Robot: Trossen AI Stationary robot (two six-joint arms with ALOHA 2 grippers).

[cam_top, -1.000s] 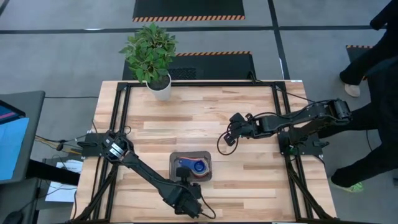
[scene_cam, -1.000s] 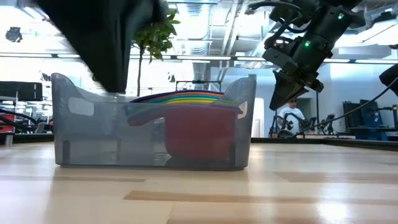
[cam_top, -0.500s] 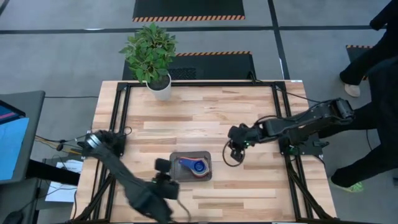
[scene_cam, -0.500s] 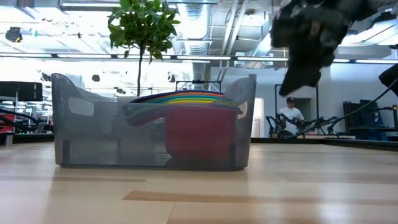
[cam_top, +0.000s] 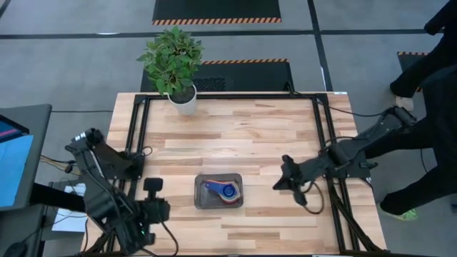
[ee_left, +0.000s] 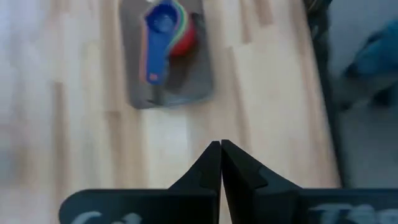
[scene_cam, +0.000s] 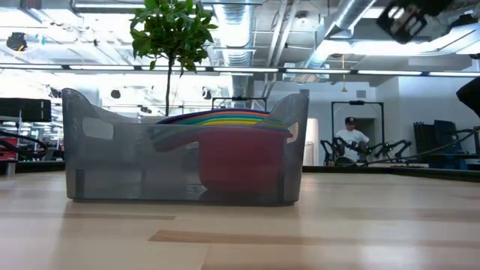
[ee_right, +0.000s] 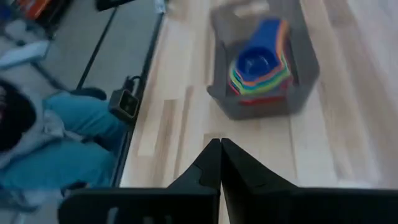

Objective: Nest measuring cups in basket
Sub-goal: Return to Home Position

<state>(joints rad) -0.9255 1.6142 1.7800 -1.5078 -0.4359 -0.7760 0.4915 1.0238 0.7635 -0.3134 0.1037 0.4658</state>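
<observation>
The grey translucent basket [cam_top: 206,202] stands on the table's near middle. The measuring cups [cam_top: 227,190] sit nested inside it, a blue one on top and the red one [scene_cam: 240,161] outermost at the bottom. Their coloured rims [ee_right: 258,68] are stacked. My left gripper [cam_top: 152,185] hangs shut above the table to the basket's left and holds nothing; its fingers [ee_left: 211,163] meet. My right gripper [cam_top: 278,183] is shut and bare to the basket's right, and its fingers [ee_right: 211,162] point toward the basket.
A potted plant in a white pot [cam_top: 183,100] stands at the far edge. A person [cam_top: 435,86] stands beyond the table's right edge. Another person [scene_cam: 350,139] is far off in the room. Bare wood lies around the basket on all sides.
My left gripper has risen from the basket's near side and swung toward the table's left edge, still shut. My right gripper has lifted, turned, and drawn toward the near right. The basket and cups have stayed put.
</observation>
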